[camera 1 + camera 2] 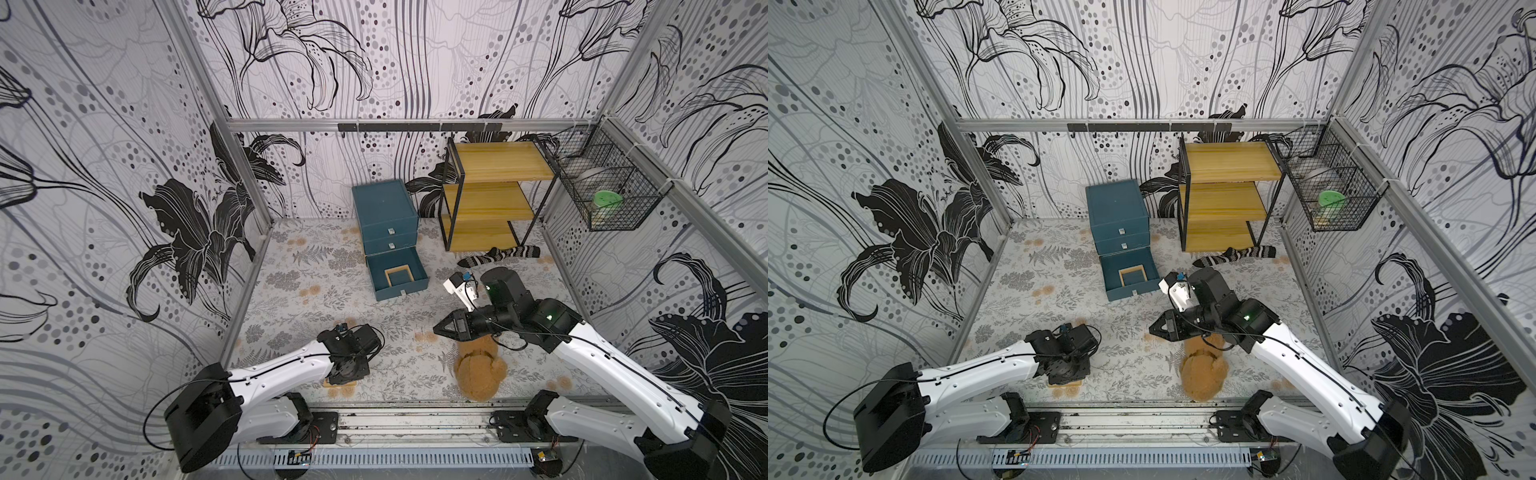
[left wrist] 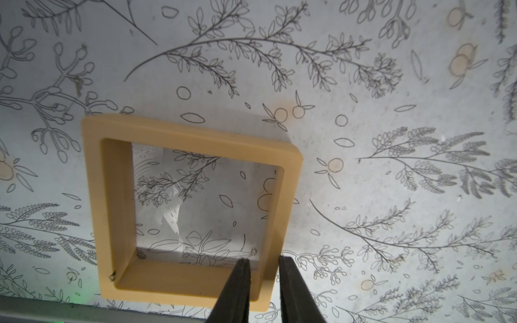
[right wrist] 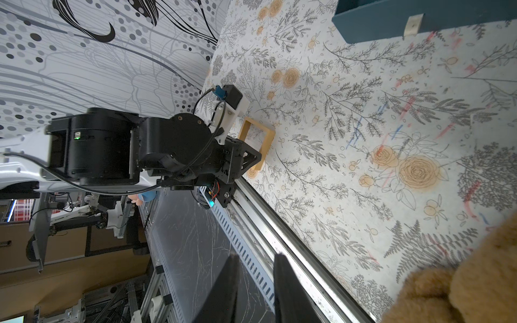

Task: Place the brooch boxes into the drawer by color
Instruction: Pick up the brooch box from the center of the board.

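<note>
A yellow-tan brooch box (image 2: 179, 134) lies on the floral mat close to the front edge. My left gripper (image 2: 264, 258) is shut on one side wall of it, one finger inside the clear centre and one outside. In both top views the wrist covers most of this box (image 1: 337, 385). The teal chest (image 1: 384, 208) has its bottom drawer (image 1: 401, 289) pulled open, and another yellow-tan brooch box (image 1: 398, 277) lies flat in it. My right gripper (image 3: 256, 255) hovers above the teddy bear, open and with nothing between its fingers.
A brown teddy bear (image 1: 478, 374) lies near the front edge under the right arm. A striped sock (image 1: 498, 255) lies by the yellow wooden rack (image 1: 494, 195). A wire basket (image 1: 602, 187) hangs on the right wall. The metal rail (image 1: 415, 409) borders the mat in front.
</note>
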`<action>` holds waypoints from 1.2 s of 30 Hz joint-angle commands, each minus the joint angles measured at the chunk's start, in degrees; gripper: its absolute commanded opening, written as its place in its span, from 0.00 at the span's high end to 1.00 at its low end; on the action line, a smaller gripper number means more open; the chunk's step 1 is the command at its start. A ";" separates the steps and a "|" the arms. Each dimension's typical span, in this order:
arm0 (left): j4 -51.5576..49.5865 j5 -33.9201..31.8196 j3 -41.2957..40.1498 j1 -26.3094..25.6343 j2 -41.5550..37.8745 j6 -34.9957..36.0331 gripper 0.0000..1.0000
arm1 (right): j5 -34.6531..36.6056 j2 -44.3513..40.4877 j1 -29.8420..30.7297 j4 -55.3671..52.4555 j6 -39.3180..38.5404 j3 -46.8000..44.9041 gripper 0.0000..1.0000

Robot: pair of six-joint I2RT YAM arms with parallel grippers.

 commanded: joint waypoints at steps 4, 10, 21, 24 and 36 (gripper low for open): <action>0.87 -0.05 0.00 -0.67 1.50 0.74 0.77 | -0.63 0.53 0.32 0.42 -0.40 -0.73 0.73; 1.28 -0.07 -0.23 -1.10 2.37 0.93 0.77 | -0.46 0.60 0.33 0.70 -0.20 -0.86 0.73; 1.19 -0.84 0.41 -1.31 2.60 1.43 0.95 | 0.00 0.29 0.32 1.19 0.71 -0.95 0.73; 0.41 -1.22 1.95 -1.32 2.66 1.44 1.00 | -0.01 -0.05 0.30 1.44 0.79 -0.95 0.73; -5.23 -1.83 25.81 0.31 15.43 6.46 1.00 | 3.69 1.01 0.29 0.55 0.32 3.41 0.74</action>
